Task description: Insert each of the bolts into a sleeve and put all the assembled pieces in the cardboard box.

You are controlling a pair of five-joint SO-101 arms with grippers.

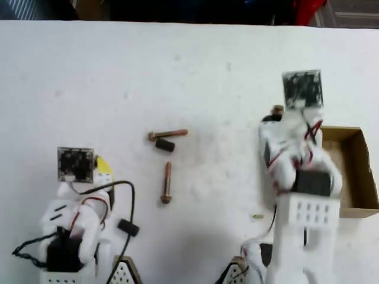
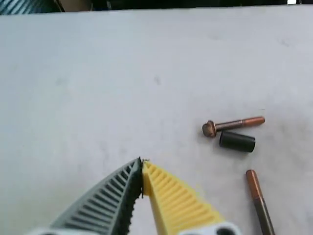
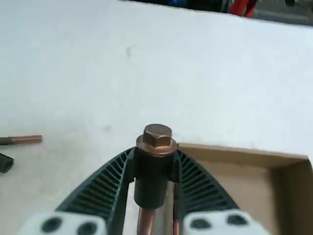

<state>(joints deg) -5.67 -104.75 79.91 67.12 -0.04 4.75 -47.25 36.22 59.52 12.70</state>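
My right gripper [image 3: 154, 169] is shut on an assembled piece [image 3: 153, 171]: a copper bolt standing upright inside a black sleeve, head up, just beside the far-left corner of the cardboard box [image 3: 244, 181]. In the high view that bolt head [image 1: 276, 110] peeks out by the right arm, left of the box [image 1: 355, 171]. One bolt [image 1: 168, 134] lies mid-table with a black sleeve [image 1: 164, 145] touching it, and another bolt [image 1: 166, 183] lies below them. Another black sleeve [image 1: 128, 227] rests near the left arm. My left gripper [image 2: 142, 171] is shut, holding nothing, left of the bolt [image 2: 233, 125] and sleeve [image 2: 237, 141].
A small light scrap [image 1: 257, 216] lies on the white table [image 1: 177, 71] near the right arm's base. Black cables [image 1: 121, 189] loop beside the left arm. The table's far edge meets dark clutter at the back.
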